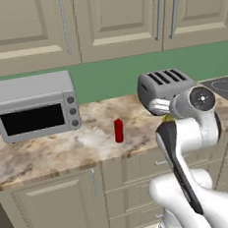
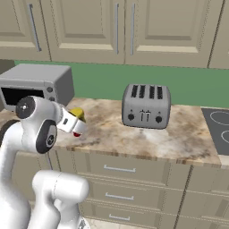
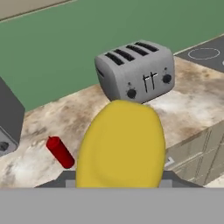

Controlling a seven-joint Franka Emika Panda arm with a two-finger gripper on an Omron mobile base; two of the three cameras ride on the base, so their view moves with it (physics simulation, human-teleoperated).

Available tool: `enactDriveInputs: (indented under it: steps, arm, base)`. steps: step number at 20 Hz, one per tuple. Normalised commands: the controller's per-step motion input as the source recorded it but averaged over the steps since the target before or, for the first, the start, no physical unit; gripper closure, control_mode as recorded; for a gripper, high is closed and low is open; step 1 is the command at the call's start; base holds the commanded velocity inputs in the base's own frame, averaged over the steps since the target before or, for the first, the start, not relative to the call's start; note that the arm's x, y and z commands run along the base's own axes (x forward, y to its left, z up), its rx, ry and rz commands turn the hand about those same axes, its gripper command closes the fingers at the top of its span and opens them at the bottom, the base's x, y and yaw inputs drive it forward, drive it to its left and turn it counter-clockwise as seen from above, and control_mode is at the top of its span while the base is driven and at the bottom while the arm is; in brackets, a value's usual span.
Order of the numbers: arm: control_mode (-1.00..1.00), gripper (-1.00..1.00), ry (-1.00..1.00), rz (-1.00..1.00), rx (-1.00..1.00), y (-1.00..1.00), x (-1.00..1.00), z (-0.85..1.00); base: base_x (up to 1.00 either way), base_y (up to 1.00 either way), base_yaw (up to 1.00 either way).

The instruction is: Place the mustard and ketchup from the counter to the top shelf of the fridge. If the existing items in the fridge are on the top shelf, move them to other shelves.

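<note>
mustard sitting pinched in pincer, hanging above desk front edge. ketchup standing upright mid-desk, between microwave and toaster.

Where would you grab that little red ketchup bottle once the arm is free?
Probably around the middle of its body. The ketchup stands upright and alone on the counter, with its thin nozzle on top, so a sideways approach from the open front edge suits it. The gripper is shut on the mustard now.
</note>
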Motion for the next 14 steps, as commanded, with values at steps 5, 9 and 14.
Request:
enactDriveInputs:
  steps: [5,9,14]
  arm:
    - [-1.0,1.0,0.0,0.19,0.0,0.14,-1.0,1.0]
    - [-1.0,1.0,0.0,0.21,0.0,0.24,-1.0,0.82]
    - [-1.0,1.0,0.0,0.21,0.0,0.06,-0.84,0.23]
  base:
    - [0.0,0.0,0.0]
    - [0.0,0.0,0.0]
    - [0.0,0.0,0.0]
